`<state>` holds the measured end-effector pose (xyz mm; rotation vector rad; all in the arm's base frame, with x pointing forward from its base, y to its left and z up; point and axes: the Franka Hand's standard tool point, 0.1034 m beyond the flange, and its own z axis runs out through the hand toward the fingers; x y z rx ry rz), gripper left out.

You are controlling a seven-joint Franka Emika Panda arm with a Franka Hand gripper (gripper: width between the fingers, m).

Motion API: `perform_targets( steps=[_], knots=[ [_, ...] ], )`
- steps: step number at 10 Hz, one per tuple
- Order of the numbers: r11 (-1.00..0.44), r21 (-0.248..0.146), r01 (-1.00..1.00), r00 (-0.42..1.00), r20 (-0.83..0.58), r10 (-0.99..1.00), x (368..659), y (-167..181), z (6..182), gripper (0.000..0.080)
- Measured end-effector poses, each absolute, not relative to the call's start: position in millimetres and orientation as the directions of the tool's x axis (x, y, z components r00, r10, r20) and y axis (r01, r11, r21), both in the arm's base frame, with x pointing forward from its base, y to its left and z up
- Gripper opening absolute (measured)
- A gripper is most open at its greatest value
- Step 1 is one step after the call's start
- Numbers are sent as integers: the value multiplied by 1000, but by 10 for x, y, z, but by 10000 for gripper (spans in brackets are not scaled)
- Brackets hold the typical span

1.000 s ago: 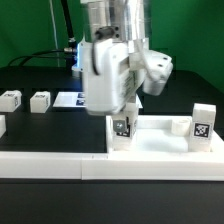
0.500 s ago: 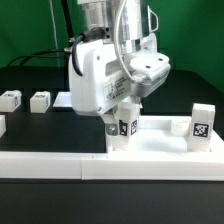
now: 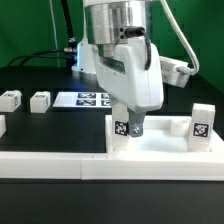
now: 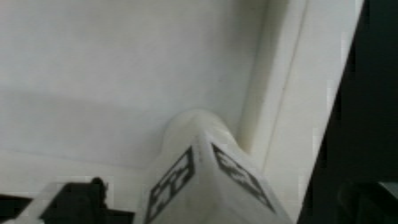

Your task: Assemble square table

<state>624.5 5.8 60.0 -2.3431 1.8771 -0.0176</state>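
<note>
A matte black surface [image 3: 45, 130] runs back to a green backdrop [image 3: 205, 40] on the exterior view's right. A long white rail [image 3: 50, 165] lies along its near edge, and the marker board [image 3: 85, 99] lies flat farther back.

The white plastic square tabletop plate [image 3: 160, 148] with raised edges sits just behind the rail, toward the exterior view's right. A short white tagged corner leg [image 3: 121, 131] stands upright at one corner, and a second upright leg [image 3: 203, 122] at another. Two loose white legs [image 3: 40, 100] rest well apart from the plate, on the left.

The robot's pincer [image 3: 128, 127] stands spread around the corner leg. In the wrist view one dark fingertip [image 4: 80, 200] seems clear of it.
</note>
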Motion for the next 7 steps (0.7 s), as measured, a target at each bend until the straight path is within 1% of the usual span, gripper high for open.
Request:
perform_targets(
  steps=[1, 2, 3, 4, 5, 6, 7],
  knots=[
    [-243, -118, -963, 253, -74, -965, 6245, 58, 599, 649],
    [-333, -123, -935, 342, -61, -938, 6245, 52, 599, 649],
    [-550, -132, -824, 559, -39, -828, 6268, 35, 635, 649],
    [-686, -135, -715, 697, -51, -716, 6297, 37, 666, 649],
    [-764, -140, -630, 776, -75, -626, 6308, 55, 651, 649],
    [-754, -142, -642, 766, -67, -640, 6329, 40, 649, 649],
    [-741, -140, -656, 753, -69, -654, 6328, 39, 648, 621]
  ],
)
